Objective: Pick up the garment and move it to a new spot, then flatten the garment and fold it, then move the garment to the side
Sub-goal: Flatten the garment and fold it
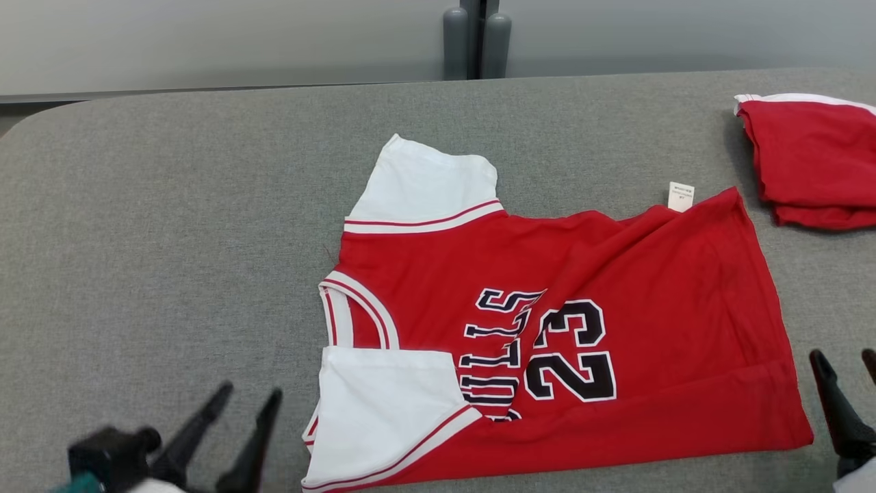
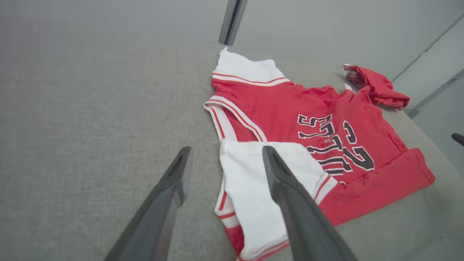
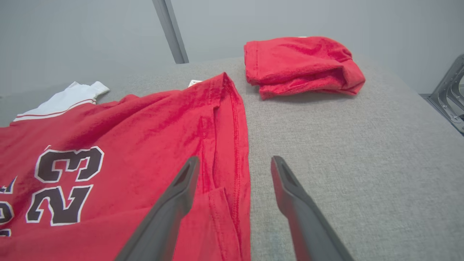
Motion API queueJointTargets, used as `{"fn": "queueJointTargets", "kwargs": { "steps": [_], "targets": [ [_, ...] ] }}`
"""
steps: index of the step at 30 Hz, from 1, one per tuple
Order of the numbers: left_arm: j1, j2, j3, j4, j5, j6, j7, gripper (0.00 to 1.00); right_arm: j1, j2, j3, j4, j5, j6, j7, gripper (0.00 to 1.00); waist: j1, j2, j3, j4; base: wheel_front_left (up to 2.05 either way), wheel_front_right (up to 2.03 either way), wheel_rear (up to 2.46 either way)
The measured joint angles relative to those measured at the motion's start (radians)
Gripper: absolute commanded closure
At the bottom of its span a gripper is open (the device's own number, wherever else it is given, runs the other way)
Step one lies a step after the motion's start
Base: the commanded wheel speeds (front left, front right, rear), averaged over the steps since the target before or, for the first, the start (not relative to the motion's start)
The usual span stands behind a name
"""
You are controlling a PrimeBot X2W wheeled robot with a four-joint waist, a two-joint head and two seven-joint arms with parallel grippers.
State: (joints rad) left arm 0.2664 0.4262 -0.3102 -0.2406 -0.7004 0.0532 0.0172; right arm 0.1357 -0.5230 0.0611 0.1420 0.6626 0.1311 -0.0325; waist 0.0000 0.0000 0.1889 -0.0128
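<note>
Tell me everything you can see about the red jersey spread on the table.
The red jersey looks like soft knit, with white sleeves edged in red stripes and black white-outlined lettering with the number 23. It lies mostly flat but creased on the grey table, neck toward the robot's left, hem toward its right. The near sleeve is folded over the body, a diagonal fold hides part of the lettering, and a white label sticks out at the far hem corner.

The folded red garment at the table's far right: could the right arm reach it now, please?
Probably yes: the right gripper is open at the hem of the jersey, and only bare table lies between it and the folded red garment.
</note>
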Motion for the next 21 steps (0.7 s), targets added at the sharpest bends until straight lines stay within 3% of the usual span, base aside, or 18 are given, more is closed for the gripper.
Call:
{"fn": "queueJointTargets", "kwargs": {
  "steps": [4,7,15,21],
  "targets": [
    [-0.203,0.074,0.043,-0.046,0.049,0.010,0.075,0.00,-0.067,0.053,0.027,-0.030,-0.068,0.000,0.004,0.00,0.0000,0.0001,0.020,0.003,0.00,0.00,0.00],
    [-0.429,0.073,0.041,-0.005,0.049,-0.007,0.150,0.00,-0.138,0.077,0.068,-0.045,-0.101,0.000,0.024,0.00,0.0000,0.0000,0.056,0.003,0.00,0.00,0.00],
    [-0.960,0.039,-0.055,0.319,0.000,-0.123,0.431,0.00,-0.323,0.103,0.170,-0.055,-0.117,0.000,0.033,0.00,0.0000,0.0000,0.196,-0.044,0.00,0.00,0.00],
    [-1.178,0.038,-0.100,0.532,-0.052,-0.154,0.625,0.00,-0.411,0.120,0.243,-0.016,-0.098,0.000,0.000,0.00,0.0000,0.0000,0.280,-0.119,0.00,0.00,0.00]
  ]
}}
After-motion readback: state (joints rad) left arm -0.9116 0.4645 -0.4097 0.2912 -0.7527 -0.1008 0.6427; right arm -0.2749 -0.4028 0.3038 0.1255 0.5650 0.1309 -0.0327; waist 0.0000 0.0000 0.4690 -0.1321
